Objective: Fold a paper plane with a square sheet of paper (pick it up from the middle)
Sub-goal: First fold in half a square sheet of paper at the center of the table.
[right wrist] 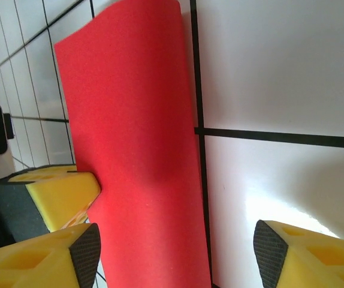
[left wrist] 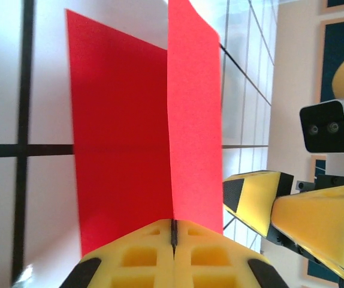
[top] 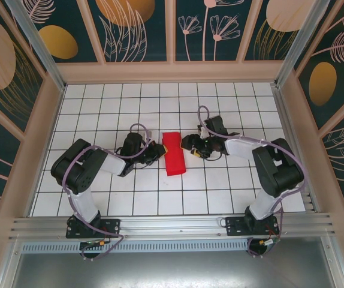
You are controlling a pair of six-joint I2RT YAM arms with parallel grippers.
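White grid-tiled table (top: 100, 198) inside dark teal floral walls. The square sheet of paper (top: 173, 154), red and bent lengthwise, lies mid-table between both arms. The left gripper (left wrist: 173, 231) pinches its raised flap with fingers closed; the right gripper (right wrist: 178, 246) stands with jaws apart just beside the paper.

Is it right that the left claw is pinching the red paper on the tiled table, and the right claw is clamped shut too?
Not quite. The left gripper does pinch the square sheet of paper on the tiled table, but the right gripper is open: the right wrist view shows its fingers standing apart.
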